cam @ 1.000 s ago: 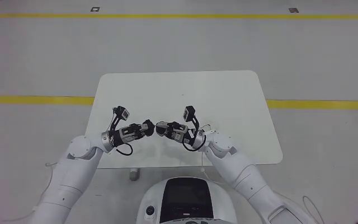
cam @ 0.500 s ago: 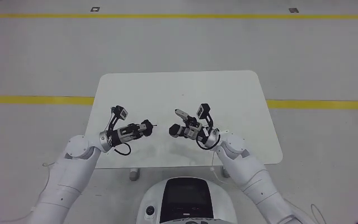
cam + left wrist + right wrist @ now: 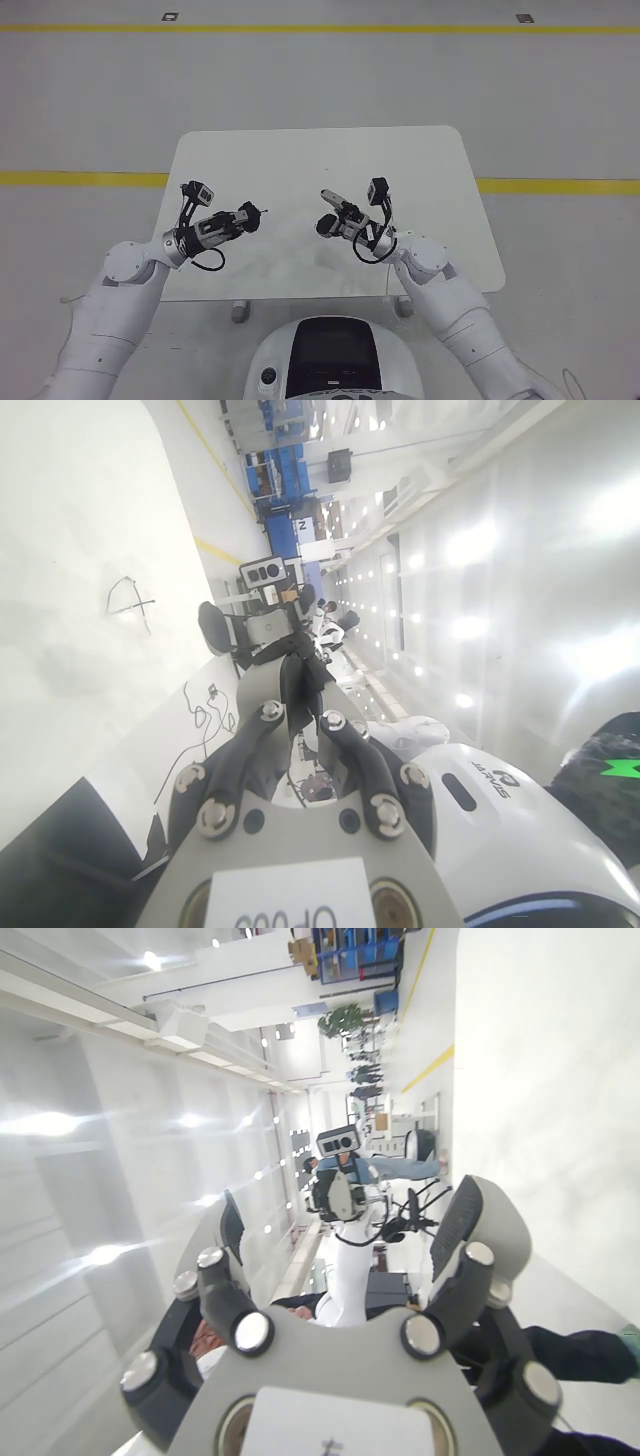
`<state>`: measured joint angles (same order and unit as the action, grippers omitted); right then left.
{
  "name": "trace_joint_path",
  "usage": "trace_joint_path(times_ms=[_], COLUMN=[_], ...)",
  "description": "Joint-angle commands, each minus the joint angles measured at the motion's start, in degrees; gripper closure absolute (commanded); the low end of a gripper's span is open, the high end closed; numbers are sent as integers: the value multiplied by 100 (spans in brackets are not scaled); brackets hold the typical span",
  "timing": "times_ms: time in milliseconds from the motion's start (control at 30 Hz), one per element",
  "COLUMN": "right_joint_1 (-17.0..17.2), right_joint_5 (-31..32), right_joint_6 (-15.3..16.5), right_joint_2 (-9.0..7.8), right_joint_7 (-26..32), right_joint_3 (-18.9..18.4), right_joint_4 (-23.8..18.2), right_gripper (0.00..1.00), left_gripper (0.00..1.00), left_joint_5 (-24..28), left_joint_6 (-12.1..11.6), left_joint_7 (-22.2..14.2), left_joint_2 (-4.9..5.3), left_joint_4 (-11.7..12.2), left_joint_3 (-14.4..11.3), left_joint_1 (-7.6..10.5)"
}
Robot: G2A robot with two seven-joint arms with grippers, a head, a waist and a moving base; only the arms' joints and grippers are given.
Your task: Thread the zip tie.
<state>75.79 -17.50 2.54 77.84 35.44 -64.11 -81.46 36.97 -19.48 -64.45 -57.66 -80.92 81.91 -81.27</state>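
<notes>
The zip tie (image 3: 127, 600) is a thin black strip, bent into a small loop with its tail crossing over. It lies on the smooth white tabletop (image 3: 320, 160), which has rounded corners, apart from my left end effector (image 3: 300, 647). That one has its dark fingers pressed together, and I cannot see anything between them. My right end effector (image 3: 345, 1220), with ribbed black pads, is spread wide and holds nothing. One second ago the two met tip to tip; now they are well apart.
</notes>
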Motion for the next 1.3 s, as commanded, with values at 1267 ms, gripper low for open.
trace_joint_path(times_ms=[1267], right_joint_1=[-1030], right_joint_5=[4538], right_joint_6=[-2202], right_joint_2=[-84], right_joint_7=[1502], right_joint_3=[285], right_joint_4=[-70], right_gripper=[0], left_gripper=[100], left_joint_5=[101], left_joint_6=[0], left_joint_7=[-571], left_joint_2=[-130], left_joint_4=[-75], left_joint_3=[654], left_joint_1=[-201])
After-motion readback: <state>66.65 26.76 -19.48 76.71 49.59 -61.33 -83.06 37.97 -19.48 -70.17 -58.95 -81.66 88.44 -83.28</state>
